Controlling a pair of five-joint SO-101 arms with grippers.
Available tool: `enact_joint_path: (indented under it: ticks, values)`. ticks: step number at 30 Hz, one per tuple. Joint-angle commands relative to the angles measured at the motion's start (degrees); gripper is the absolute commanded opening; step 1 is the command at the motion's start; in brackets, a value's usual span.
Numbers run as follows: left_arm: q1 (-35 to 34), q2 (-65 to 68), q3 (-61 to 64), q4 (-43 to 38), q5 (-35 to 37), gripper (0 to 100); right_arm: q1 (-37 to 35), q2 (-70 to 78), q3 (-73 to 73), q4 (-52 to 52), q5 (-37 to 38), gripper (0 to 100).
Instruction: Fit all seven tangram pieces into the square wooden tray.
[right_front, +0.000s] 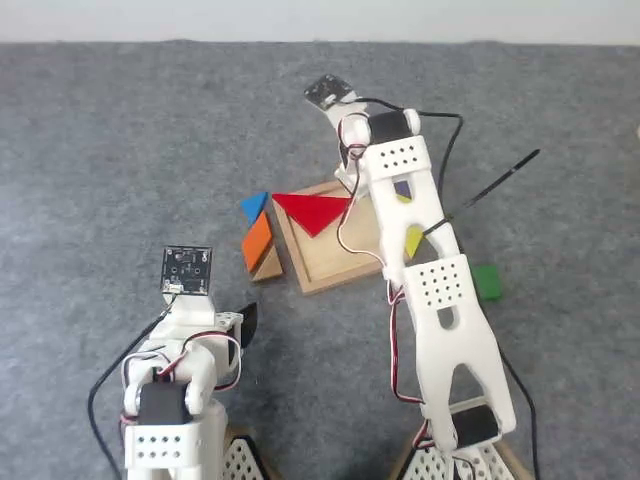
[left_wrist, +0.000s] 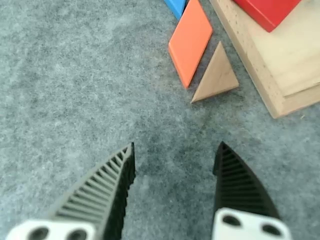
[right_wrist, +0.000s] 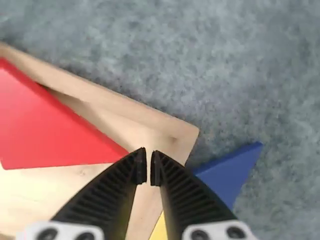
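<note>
The square wooden tray (right_front: 325, 270) sits mid-table. A red triangle (right_front: 312, 210) lies over its far-left part, one side up on the rim. My right gripper (right_wrist: 148, 152) is shut on nothing and hovers over the tray's corner (right_wrist: 170, 132), beside the red triangle (right_wrist: 45, 125). A dark blue triangle (right_wrist: 230, 170) and a yellow piece (right_wrist: 159, 232) lie just past that corner. Left of the tray are a blue piece (left_wrist: 176, 6), an orange parallelogram (left_wrist: 190, 40) and a wood-coloured triangle (left_wrist: 217, 75). My left gripper (left_wrist: 177, 146) is open over bare carpet, short of them.
A green piece (right_front: 488, 282) lies on the carpet right of the tray, beside the right arm (right_front: 440, 290), which stretches across the tray's right side. Grey carpet (right_front: 120, 150) covers the table, with open room at the left and far side.
</note>
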Motion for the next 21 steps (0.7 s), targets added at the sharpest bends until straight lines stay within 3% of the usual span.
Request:
enact_joint_path:
  ticks: [1, 5, 11, 18, 21]
  values:
    - [0.0, -0.6, -0.4, 0.4, -0.4, 24, -1.4, -2.7, -6.7, 4.4, -1.7, 3.5]
    - [0.0, -0.6, -0.4, 0.4, -0.4, 24, -5.7, -3.2, -14.1, 9.1, -1.8, 3.5]
    - [-0.1, -0.6, -0.4, 0.4, -0.4, 24, -9.6, -6.7, -5.6, 9.6, -0.9, 3.5]
    - [-0.1, -0.6, -0.4, 0.4, -0.4, 24, -10.8, -41.6, 46.4, 7.3, -3.3, 3.5]
    - [0.0, -0.6, -0.4, 0.4, -0.4, 24, -10.1, -57.4, 65.7, -3.2, -1.8, 3.5]
